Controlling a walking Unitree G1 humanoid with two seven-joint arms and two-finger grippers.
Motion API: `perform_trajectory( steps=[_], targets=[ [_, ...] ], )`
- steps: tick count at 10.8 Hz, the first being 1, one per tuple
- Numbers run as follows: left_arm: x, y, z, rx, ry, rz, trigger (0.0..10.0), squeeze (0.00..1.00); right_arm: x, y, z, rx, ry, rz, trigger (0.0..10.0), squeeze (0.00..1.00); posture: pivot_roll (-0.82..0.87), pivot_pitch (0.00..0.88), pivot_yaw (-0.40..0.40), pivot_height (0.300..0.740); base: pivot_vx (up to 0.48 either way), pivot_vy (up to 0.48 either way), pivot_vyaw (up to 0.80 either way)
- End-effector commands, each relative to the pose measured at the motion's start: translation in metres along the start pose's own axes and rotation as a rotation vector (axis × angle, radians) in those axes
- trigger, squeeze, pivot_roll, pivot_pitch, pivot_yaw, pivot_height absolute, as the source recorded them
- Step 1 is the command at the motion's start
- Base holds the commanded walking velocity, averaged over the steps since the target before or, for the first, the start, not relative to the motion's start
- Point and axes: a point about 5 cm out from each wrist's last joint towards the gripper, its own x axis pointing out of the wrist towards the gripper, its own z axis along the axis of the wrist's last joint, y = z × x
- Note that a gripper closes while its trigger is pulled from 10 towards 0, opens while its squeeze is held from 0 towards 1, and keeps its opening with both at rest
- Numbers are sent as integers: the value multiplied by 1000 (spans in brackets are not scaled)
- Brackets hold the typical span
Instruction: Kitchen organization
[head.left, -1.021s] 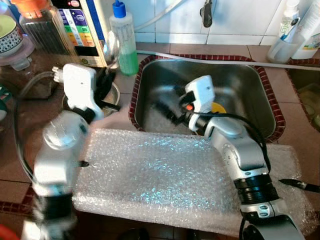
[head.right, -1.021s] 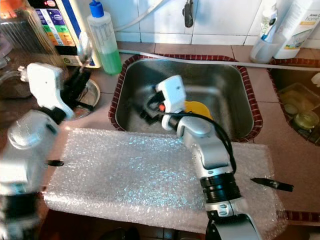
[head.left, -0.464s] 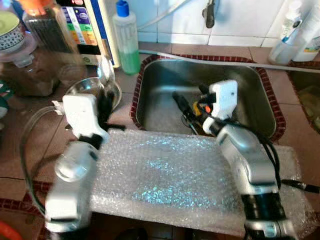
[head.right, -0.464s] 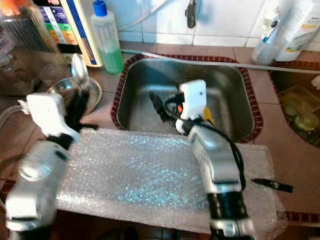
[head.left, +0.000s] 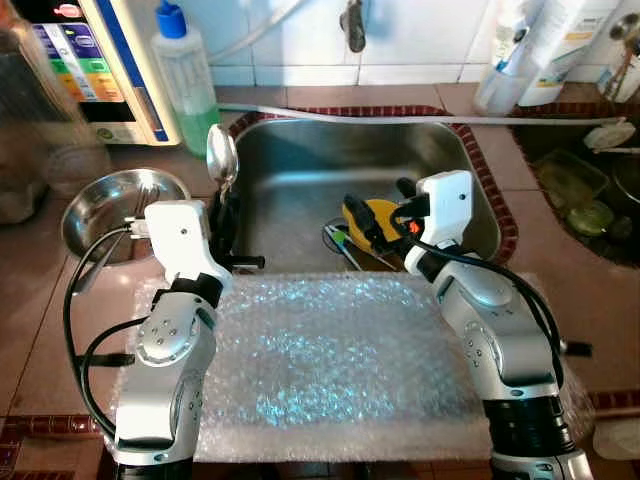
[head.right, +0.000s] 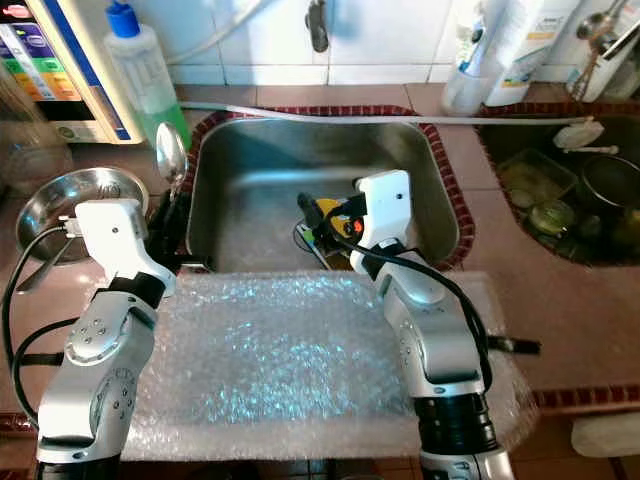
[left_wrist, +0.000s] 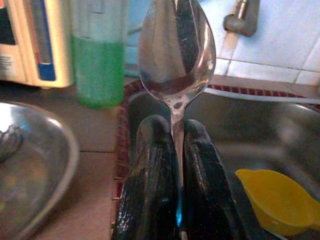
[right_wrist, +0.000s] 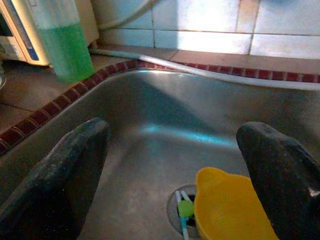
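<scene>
Steel spoon (left_wrist: 176, 55) stands upright, its neck pinched in the clenched left claw (left_wrist: 174, 165): light, stiff, slippery, best gripped mid-handle. Right claw (right_wrist: 175, 170) gapes over the sink (head.left: 300, 170), yellow cup (right_wrist: 230, 210) below it.

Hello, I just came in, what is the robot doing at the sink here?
The robot stands at a counter covered with bubble wrap, facing the steel sink. Its left hand is shut on a metal spoon, held upright beside the sink's left edge, near a steel bowl on the counter. Its right hand is open above the sink, over a yellow cup lying near the drain.
</scene>
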Motion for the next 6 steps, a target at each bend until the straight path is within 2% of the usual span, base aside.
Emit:
perform_trajectory(
  steps=[1, 2, 3, 4, 5, 6],
  targets=[
    [-5, -4, -1, 26, -12, -11, 902, 0, 0, 3, 4, -10, -19, 7, 10000, 0, -128, 198, 43, 740, 0, 0, 0],
    [-5, -9, 0, 35, -19, -47, 863, 0, 0, 3, 4, -7, -21, 7, 10000, 0, -128, 198, 43, 740, 0, 0, 0],
    [-5, -18, 3, 100, -50, -132, 1843, 0, -1, 4, 7, 11, -45, 18, 10000, 0, -127, 209, 47, 740, 0, 0, 0],
    [-3, -19, 1, 104, -50, -160, 2863, 0, 1, 6, 18, 93, -86, 52, 10000, 0, -131, 217, 50, 740, 0, 0, 0],
    [-1, -22, 3, 150, -72, -194, 2275, 0, 3, 7, 25, 184, -110, 82, 10000, 0, -131, 217, 50, 740, 0, 0, 0],
    [3, -29, 7, 227, -125, -260, 902, 0, 4, 12, 39, 343, -143, 188, 10000, 0, -135, 221, 52, 740, 0, 0, 0]
  ],
)
